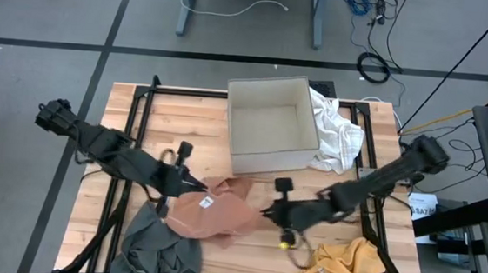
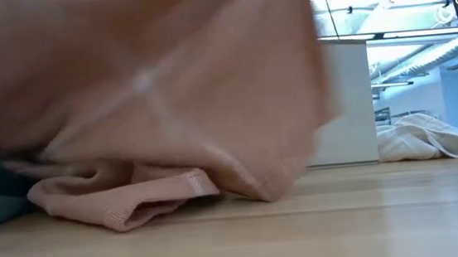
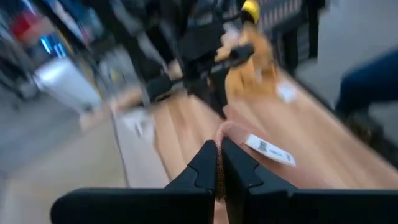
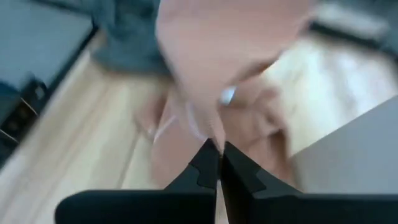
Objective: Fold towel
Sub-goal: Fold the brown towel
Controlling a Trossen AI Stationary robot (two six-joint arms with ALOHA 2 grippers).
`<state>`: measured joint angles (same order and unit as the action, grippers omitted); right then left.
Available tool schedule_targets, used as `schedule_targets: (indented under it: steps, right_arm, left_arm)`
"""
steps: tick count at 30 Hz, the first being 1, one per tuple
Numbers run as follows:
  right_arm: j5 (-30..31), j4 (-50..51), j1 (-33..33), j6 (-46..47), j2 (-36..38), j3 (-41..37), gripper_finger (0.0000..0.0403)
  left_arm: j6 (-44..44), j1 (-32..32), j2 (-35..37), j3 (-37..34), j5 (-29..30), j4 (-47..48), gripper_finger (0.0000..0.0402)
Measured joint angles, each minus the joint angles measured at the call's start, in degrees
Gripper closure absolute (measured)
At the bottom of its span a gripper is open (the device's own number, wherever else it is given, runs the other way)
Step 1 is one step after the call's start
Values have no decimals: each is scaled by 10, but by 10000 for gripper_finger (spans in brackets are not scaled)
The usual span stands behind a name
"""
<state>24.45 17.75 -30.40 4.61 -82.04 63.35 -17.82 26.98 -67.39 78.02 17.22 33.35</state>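
Centrally on the wooden table [image 1: 374,147], pink towel [image 1: 220,215] pinched at opposite edges; left gripper [image 1: 193,183] clamped on its left side; right gripper [image 1: 269,213] clamped on its right; flanked by grey cloth [image 1: 158,247], yellow cloth [image 1: 352,265]; cardboard box [image 1: 271,124] behind.

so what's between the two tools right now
The pink towel spans the gap between the left tool and right tool, each shut on an edge, seen in the high view.

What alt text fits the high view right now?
Both claws pinch a pink towel mid-table: left claw at its left edge, right claw at its right. A grey cloth, yellow cloth, white cloth and open box surround it.
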Motion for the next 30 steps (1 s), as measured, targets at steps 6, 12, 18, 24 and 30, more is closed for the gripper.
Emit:
schedule_targets:
  steps: [6, 12, 18, 24, 30]
  right_arm:
    - [107, -44, -87, -120, 157, 0, 403]
    - [115, -165, -177, -304, 261, 0, 403]
    - [121, -176, -226, -384, 296, 0, 402]
    - [239, -165, -236, -413, 301, 0, 402]
    - [321, -9, -235, -281, 314, 0, 402]
  left_arm:
    - [-75, 20, 38, 0, 2, -121, 392]
    - [-122, 50, 64, 0, 2, -183, 392]
    - [-172, 81, 70, 0, 3, -204, 392]
    - [-223, 94, 71, 0, 110, -209, 392]
    - [-179, 89, 71, 0, 207, -98, 392]
